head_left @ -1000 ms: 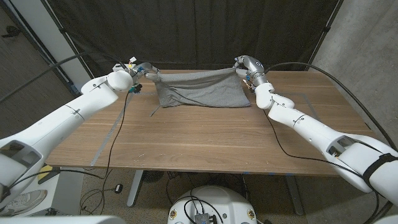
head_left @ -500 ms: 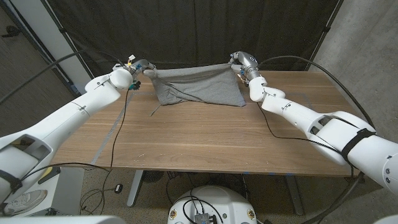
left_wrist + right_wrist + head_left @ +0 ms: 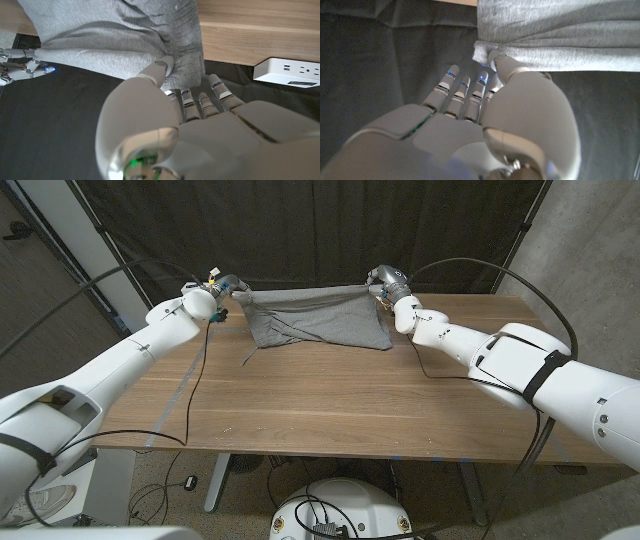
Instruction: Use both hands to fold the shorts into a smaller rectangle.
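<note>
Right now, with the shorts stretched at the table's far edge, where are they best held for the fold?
By the two far corners, one hand each, from the outer sides. The left hand and right hand already pinch those corners, so the shorts hang taut between them over the table, ready to draw toward the near hem.

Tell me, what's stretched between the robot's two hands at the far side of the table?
The grey shorts, in the head view: left hand and right hand each pinch an end of the top edge.

shorts (image 3: 318, 320): plain grey | table (image 3: 330, 395): brown woodgrain | backdrop (image 3: 300, 230): black
</note>
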